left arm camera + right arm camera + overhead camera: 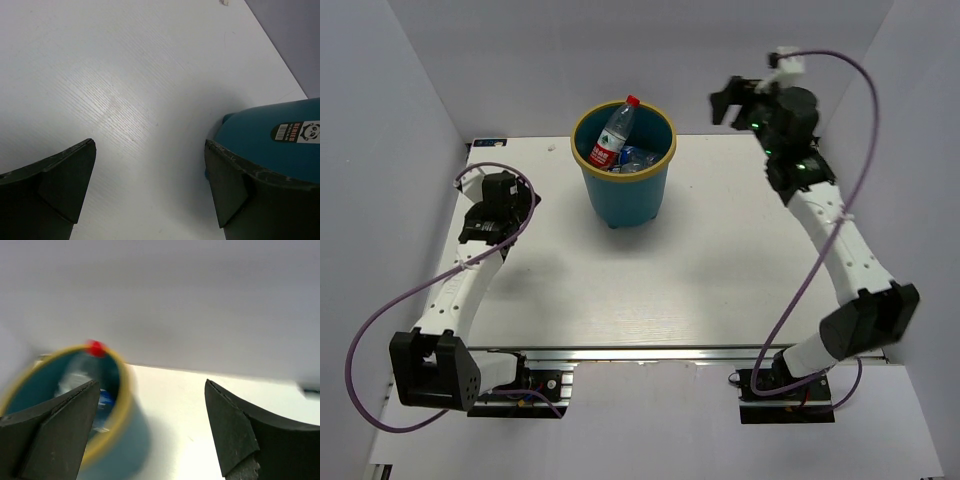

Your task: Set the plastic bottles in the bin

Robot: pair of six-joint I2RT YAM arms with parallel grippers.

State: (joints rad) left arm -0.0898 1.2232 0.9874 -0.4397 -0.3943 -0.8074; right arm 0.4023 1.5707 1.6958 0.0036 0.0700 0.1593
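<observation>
Your right gripper [150,432] hung open and empty, raised right of the bin [620,197], left gripper [150,192] likewise open low at its left; bottles [640,158] sat inside, red-capped bottle [616,134] leaning cap-up.

sticker [296,132] with panda and barcode on bin [250,131], lettering unreadable

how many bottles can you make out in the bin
1 for sure: the red-capped bottle leans in the bin, cap at the rim. Clear blue-labelled ones lie beneath it, too jumbled to count.
</observation>
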